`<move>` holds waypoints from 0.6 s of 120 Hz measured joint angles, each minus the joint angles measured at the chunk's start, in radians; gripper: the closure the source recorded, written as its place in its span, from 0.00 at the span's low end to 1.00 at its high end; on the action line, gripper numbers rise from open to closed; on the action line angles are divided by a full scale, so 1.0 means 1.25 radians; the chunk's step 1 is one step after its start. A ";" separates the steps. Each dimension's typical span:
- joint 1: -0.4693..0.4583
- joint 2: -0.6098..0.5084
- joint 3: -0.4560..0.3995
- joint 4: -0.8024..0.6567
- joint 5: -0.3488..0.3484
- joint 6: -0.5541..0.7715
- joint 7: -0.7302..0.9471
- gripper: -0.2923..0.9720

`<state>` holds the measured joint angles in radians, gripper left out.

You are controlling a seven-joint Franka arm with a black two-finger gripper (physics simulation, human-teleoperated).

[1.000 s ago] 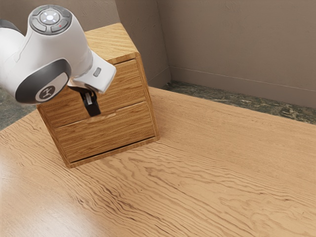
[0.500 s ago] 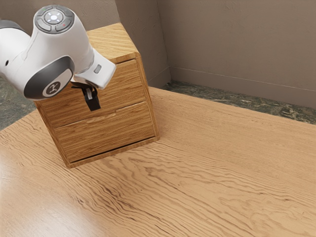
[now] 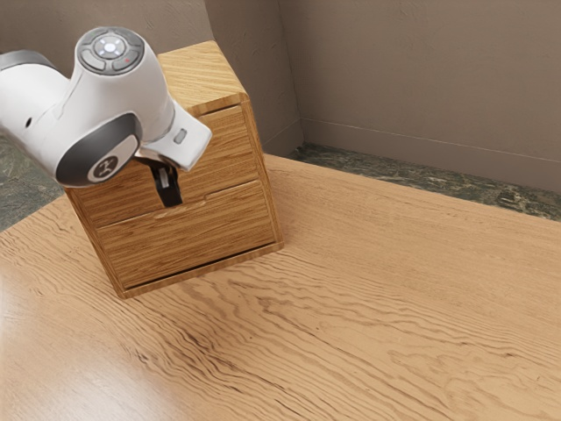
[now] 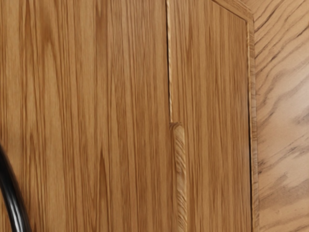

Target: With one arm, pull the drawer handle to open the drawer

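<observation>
A small wooden cabinet [image 3: 203,77] with two drawers stands on the table at the exterior view's left. Both drawer fronts sit flush with the frame. The lower drawer [image 3: 197,235] carries a thin wooden handle strip [image 3: 196,204] along its top edge. My black gripper [image 3: 167,196] hangs under the white hand, right in front of the seam between the upper drawer [image 3: 221,147] and the lower one, at the handle's left end. In the wrist view the handle strip [image 4: 179,180] runs along that seam [image 4: 169,58], very close to the camera.
The cabinet rests on a broad wooden table [image 3: 377,307] that stretches toward the exterior view's right and front. Grey walls [image 3: 421,70] and a dark floor strip [image 3: 456,180] lie behind. Part of my black gripper [image 4: 11,199] crosses the wrist view's corner.
My hand rose a little, then shifted slightly toward the exterior view's right and came down closer to the drawer front. The cabinet and its drawers stayed as they were.
</observation>
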<state>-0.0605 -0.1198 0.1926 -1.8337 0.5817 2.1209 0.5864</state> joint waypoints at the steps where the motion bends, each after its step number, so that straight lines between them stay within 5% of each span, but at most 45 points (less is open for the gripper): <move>1: 0.000 0.000 0.000 0.000 0.000 0.000 0.000 0.23; 72: -0.012 -0.066 -0.009 -0.066 -0.008 0.007 0.008 0.23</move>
<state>-0.0755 -0.2020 0.1813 -1.9160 0.5723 2.1291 0.5964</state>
